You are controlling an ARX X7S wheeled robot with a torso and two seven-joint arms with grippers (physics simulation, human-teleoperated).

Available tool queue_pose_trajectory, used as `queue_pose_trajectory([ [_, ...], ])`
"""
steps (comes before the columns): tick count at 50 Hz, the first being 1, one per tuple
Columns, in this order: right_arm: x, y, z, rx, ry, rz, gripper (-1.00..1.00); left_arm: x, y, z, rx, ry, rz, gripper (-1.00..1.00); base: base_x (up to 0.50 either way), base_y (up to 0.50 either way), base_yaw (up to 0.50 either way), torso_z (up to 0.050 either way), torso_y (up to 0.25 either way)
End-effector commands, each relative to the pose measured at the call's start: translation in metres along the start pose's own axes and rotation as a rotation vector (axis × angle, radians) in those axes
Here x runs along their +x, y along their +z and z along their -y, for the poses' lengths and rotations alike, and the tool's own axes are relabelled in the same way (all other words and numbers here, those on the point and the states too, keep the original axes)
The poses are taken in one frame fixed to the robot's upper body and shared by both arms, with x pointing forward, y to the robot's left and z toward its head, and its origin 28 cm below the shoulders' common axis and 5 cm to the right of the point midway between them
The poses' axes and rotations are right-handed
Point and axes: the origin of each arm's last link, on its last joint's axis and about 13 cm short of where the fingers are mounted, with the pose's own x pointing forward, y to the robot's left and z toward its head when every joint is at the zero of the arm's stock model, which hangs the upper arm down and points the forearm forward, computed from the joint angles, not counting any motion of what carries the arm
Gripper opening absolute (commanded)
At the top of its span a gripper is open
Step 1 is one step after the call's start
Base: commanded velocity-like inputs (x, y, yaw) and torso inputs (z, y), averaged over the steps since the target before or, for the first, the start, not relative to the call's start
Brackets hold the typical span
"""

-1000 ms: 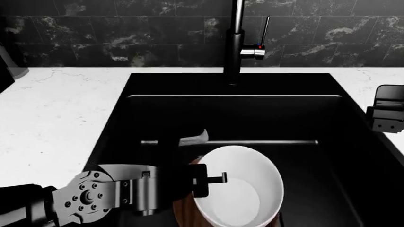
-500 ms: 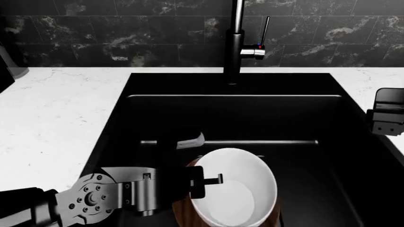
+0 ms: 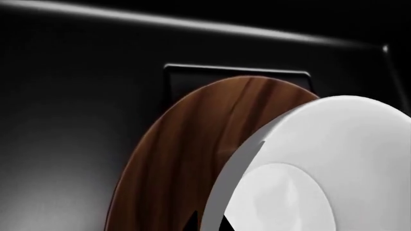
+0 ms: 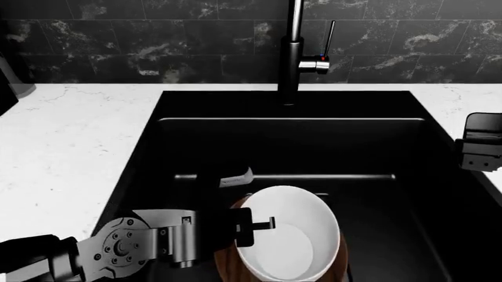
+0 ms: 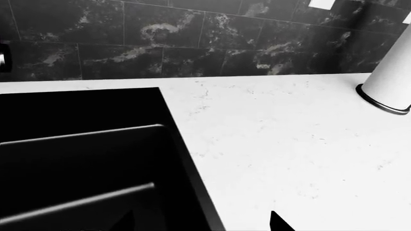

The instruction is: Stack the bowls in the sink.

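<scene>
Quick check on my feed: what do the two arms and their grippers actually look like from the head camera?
The left arm ends in a round light-grey wrist disc ringed with small dark bolt holes, then a grey bracket and a black gripper block with thin black fingers. Its upper links are black. Of the right gripper only a black boxy housing shows at the frame edge. No cables or markings are visible.

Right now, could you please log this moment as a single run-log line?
left gripper: shut on white bowl rim | white bowl: tilted over wooden bowl | both inside sink | right gripper: idle above counter, state unclear
</scene>
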Motion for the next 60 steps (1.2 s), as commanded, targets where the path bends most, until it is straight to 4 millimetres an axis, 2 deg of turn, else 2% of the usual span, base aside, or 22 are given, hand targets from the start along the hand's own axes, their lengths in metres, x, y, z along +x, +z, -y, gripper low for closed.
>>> queue_pose_trajectory([
  [1,0.0,-0.001,0.0,-0.002,0.001,-0.003,1.0,0.005,0.002,-0.001,-0.005,-0.001,0.016,-1.0,0.0,0.0,0.0,0.0,0.0],
  [41,0.002,-0.004,0.002,0.002,0.0,-0.007,1.0,0.02,-0.002,0.0,0.024,0.038,-0.013,-1.0,0.0,0.0,0.0,0.0,0.0],
  [60,0.002,-0.005,0.002,0.002,0.001,-0.01,1.0,0.021,-0.003,0.001,0.044,0.035,-0.012,-1.0,0.0,0.0,0.0,0.0,0.001],
])
